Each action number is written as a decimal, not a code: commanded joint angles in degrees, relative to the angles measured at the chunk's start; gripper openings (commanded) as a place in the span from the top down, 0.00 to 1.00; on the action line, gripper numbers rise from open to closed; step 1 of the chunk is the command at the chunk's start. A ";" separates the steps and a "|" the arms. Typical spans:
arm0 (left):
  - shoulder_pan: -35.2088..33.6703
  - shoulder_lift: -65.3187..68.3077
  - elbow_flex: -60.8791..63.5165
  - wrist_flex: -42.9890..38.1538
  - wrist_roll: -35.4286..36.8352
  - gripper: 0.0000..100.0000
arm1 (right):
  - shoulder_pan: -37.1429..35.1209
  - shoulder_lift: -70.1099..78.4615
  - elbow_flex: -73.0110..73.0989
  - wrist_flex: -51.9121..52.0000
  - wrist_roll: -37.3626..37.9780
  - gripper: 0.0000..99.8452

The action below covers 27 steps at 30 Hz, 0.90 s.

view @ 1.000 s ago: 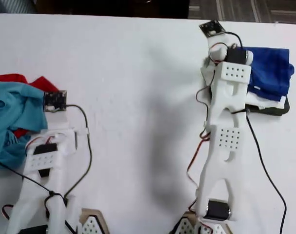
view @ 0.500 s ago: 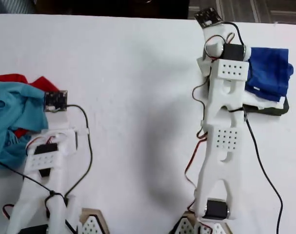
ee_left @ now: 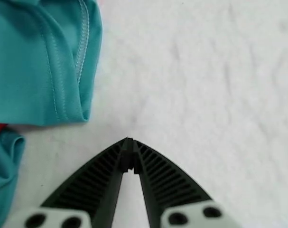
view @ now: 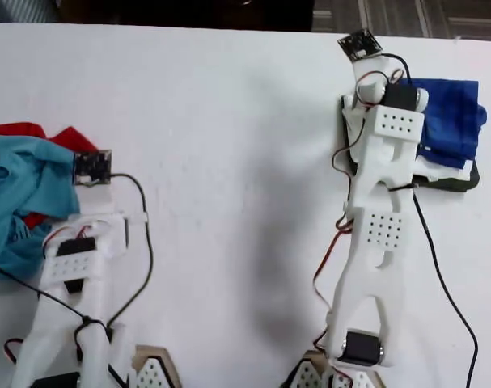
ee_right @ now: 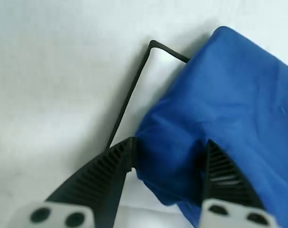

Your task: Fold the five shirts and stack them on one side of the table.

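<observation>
Tabletop [view: 229, 121], right arm [view: 376, 234] outstretched, fingers [ee_right: 110, 172] apart

Table [view: 229, 121]: plain white on my feed.
Blue shirt [view: 447, 117]: solid royal blue; I see no print.
Teal shirt [view: 23, 194]: plain teal, paler stitching.
Red shirt [view: 19, 129]: solid red.
White layer [view: 451, 168]: plain white.
Black layer [view: 447, 183]: plain black.
Left gripper [ee_left: 129, 156]: black, ribbed.
Right gripper [ee_right: 170, 145]: black, ribbed.

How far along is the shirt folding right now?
Done: on the right, a blue shirt lies folded on a white layer and a black layer. In hand: the right gripper is open astride the blue shirt's edge. Left to do: the teal shirt and red shirt lie crumpled by the shut left gripper.
</observation>
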 commanded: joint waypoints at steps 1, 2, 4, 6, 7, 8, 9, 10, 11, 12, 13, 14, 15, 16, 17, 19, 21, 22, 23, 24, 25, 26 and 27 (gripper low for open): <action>0.44 0.00 -0.31 -0.88 0.09 0.97 | -0.40 -1.80 -1.93 -0.66 0.44 0.77; 0.44 0.00 -0.31 -0.88 0.09 0.97 | -0.57 -2.42 -2.11 -0.57 0.26 0.77; 0.44 0.00 -0.31 -0.88 0.09 0.97 | -1.45 -3.56 -2.55 0.48 0.18 0.77; 0.44 0.00 -0.31 -0.88 0.09 0.97 | -2.07 -4.00 -1.93 1.10 0.26 0.77; 0.44 0.00 -0.31 -0.88 0.09 0.97 | -2.15 -3.91 -1.93 1.19 0.35 0.77; 0.44 0.00 -0.31 -0.88 0.09 0.97 | -2.15 -3.56 -1.93 1.19 0.35 0.77; 0.44 0.00 -0.31 -0.88 0.09 0.97 | -2.07 -3.12 -1.93 1.19 0.35 0.77; 0.44 0.00 -0.31 -0.88 0.09 0.97 | -1.89 -2.59 -1.93 1.19 0.35 0.77; 0.44 0.00 -0.31 -0.88 0.09 0.97 | -1.71 -1.98 -1.93 1.19 0.35 0.77; 0.44 0.00 -0.31 -0.88 0.09 0.97 | -1.54 -1.36 -1.93 1.19 0.35 0.77; 0.44 0.00 -0.31 -0.88 0.09 0.97 | -1.10 -0.75 -1.93 1.01 0.35 0.77; 0.44 0.00 -0.31 -0.88 0.09 0.97 | -0.66 -0.22 -2.02 0.84 0.35 0.77; 0.44 0.00 -0.31 -0.88 0.09 0.97 | -0.22 0.31 -2.11 0.75 0.44 0.77; 0.44 0.00 -0.31 -0.88 0.09 0.97 | 0.22 0.75 -2.02 0.31 0.44 0.77; 0.44 0.00 -0.31 -0.88 0.09 0.97 | 0.75 1.27 -2.02 0.04 0.44 0.77; 0.44 0.00 -0.31 -0.88 0.09 0.97 | 1.71 2.42 -2.02 -0.66 0.44 0.77; 0.44 0.00 -0.31 -0.88 0.09 0.97 | 2.42 3.47 -2.02 -0.75 0.44 0.77; 0.44 0.00 -0.31 -0.88 0.09 0.97 | 2.68 3.91 -2.02 -0.75 0.44 0.77; 0.44 0.00 -0.31 -0.88 0.09 0.97 | 3.12 4.18 -2.02 -1.19 0.44 0.77; 0.44 0.00 -0.31 -0.88 0.09 0.97 | 3.47 4.44 -2.02 -1.71 0.44 0.77; 0.44 0.00 -0.31 -0.88 0.09 0.97 | 3.91 4.53 -2.02 -2.33 0.44 0.77; 0.44 0.00 -0.31 -0.88 0.09 0.97 | 4.35 4.53 -2.02 -3.12 0.35 0.77; 0.44 0.00 -0.31 -0.88 0.09 0.97 | 4.62 4.53 -2.46 -3.74 0.18 0.78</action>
